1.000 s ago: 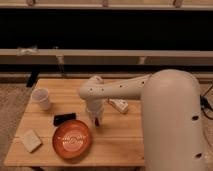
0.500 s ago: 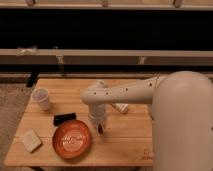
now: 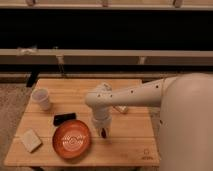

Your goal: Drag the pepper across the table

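My pincer (image 3: 103,132) is down low at lower centre of the frame, just right of the orange plate (image 3: 71,140), though whether its tip is still above the surface (image 3: 125,142) or on it is not clear. A moment back the arm was reaching in from the right with the wrist a little higher and nearer mid-frame; since then the wrist has swung down and toward the bottom of the frame, ending beside the plate's right rim.

A small dark red shape sits right at the tip of the pincer. Whether that is the pepper or the tool's own dark end I cannot say, as the two would merge here. I cannot tell whether the pincer is clenched on anything, pressing on it, just meeting it or open and clear of it.

Nor can I tell whether contact is made, so whether the drag itself is the step now in hand stays open. Bare planks lie to the right, which looks the easier way to pull; the plate close on the left is what I would watch.

Elsewhere, a black block (image 3: 65,118) lies just above the plate, a white cup (image 3: 41,98) stands at upper left, and a pale sponge (image 3: 31,140) rests at lower left.
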Tool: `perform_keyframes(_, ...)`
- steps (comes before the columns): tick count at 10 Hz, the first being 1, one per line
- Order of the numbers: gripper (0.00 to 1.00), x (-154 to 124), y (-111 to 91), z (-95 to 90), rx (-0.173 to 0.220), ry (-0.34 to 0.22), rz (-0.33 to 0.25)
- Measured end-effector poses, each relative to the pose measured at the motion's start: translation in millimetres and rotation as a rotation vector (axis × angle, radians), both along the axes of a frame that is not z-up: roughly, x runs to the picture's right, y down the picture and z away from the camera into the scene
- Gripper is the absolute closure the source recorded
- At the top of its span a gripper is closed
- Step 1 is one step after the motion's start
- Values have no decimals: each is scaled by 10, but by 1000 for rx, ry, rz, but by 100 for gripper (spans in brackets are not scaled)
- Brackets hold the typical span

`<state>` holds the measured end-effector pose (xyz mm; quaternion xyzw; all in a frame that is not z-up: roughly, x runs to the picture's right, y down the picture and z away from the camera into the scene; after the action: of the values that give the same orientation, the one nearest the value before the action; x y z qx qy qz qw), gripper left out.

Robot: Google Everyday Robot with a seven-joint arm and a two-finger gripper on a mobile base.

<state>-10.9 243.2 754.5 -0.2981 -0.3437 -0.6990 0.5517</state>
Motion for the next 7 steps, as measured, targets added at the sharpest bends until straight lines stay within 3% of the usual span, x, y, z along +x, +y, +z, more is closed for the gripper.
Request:
perform_keyframes(4,22,229,108,-160,-15,39,13)
perform_keyframes(7,20,266,114,-238,-21,57,7)
